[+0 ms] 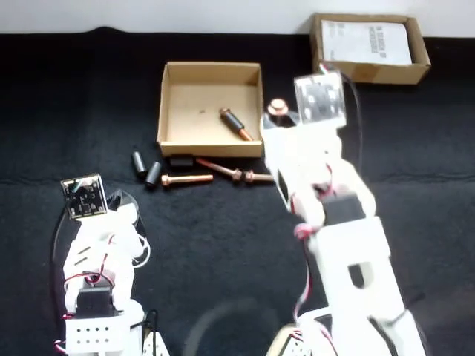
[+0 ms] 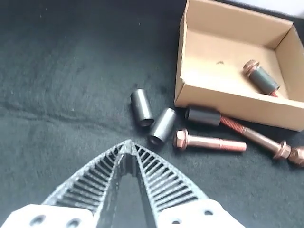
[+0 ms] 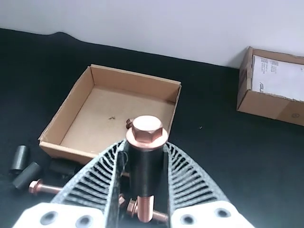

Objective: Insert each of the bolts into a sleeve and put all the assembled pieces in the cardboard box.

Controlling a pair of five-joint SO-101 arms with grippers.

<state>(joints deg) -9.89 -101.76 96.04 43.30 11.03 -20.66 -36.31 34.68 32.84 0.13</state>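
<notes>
Right tool clenched on an assembled bolt and sleeve, its long axis across the tool, head up. The cardboard box lies just ahead. Left tool, farther off, is closed and empty near loose sleeves.

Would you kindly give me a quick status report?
Left gripper shut, empty. Right gripper shut on sleeved bolt beside cardboard box. One assembly boxed. Nothing blocking.

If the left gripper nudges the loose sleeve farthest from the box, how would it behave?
The sleeve is a smooth cylinder lying on its side, so it would probably roll, though the cloth may damp that. It looks rigid and metallic, so likely heavy for its size.
</notes>
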